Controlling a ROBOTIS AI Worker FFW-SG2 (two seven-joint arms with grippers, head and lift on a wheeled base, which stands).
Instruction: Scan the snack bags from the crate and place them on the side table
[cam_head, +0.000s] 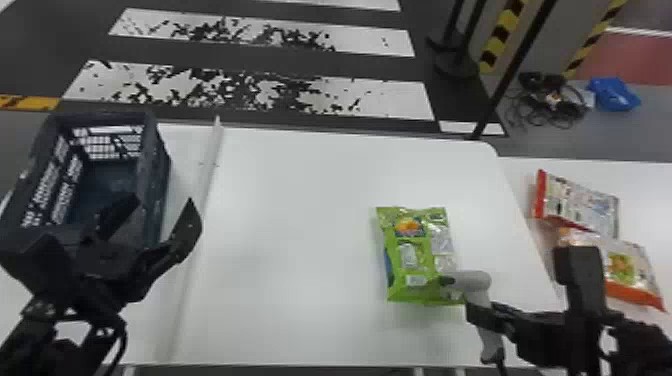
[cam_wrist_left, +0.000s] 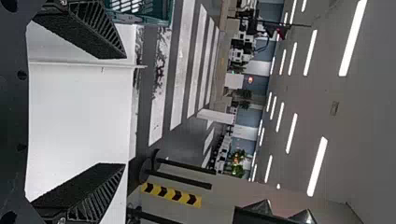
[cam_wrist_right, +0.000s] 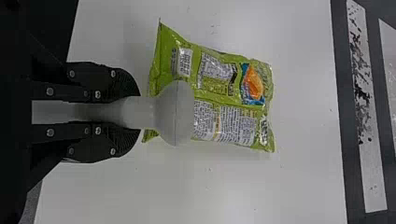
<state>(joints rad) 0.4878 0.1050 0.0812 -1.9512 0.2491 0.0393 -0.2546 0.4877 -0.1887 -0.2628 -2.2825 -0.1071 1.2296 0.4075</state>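
Head view: my right pincer (cam_head: 481, 316) is closed in narrow around the handle of a light-grey plastic handheld scanner (cam_head: 471, 281), whose rounded head reaches over the near right corner of a bright green, glossy snack bag (cam_head: 412, 255). The bag lies flat on the white, smooth-topped desk (cam_head: 300, 200), its printed panels facing up. In the right wrist view the black fingers of that pincer (cam_wrist_right: 133, 112) sit close on both sides of the scanner, and its head covers part of the bag's end, just beside a small white label (cam_wrist_right: 184, 61) — whether head and bag touch, I cannot tell.

My left pincer (cam_head: 162, 205) is spread wide, with nothing between its fingers. In the head view one finger overlaps the dark blue-grey, open-topped plastic crate (cam_head: 161, 175) with latticed walls, and the other shows to the right of it. The crate stands at the left, beside a raised white strip (cam_head: 200, 200) that runs front to back, well apart from the green bag.

To the right, on a second white surface, the side desk (cam_head: 645, 182), lie two more bags: a silvery-white one with a red end (cam_head: 580, 202) and a pale one with an orange-red edge (cam_head: 632, 265) — the two touching, the nearer one partly hidden behind my right arm. Beyond, a bundle of black cables (cam_head: 547, 102) and a crumpled blue object (cam_head: 615, 94) lie on the grey floor.
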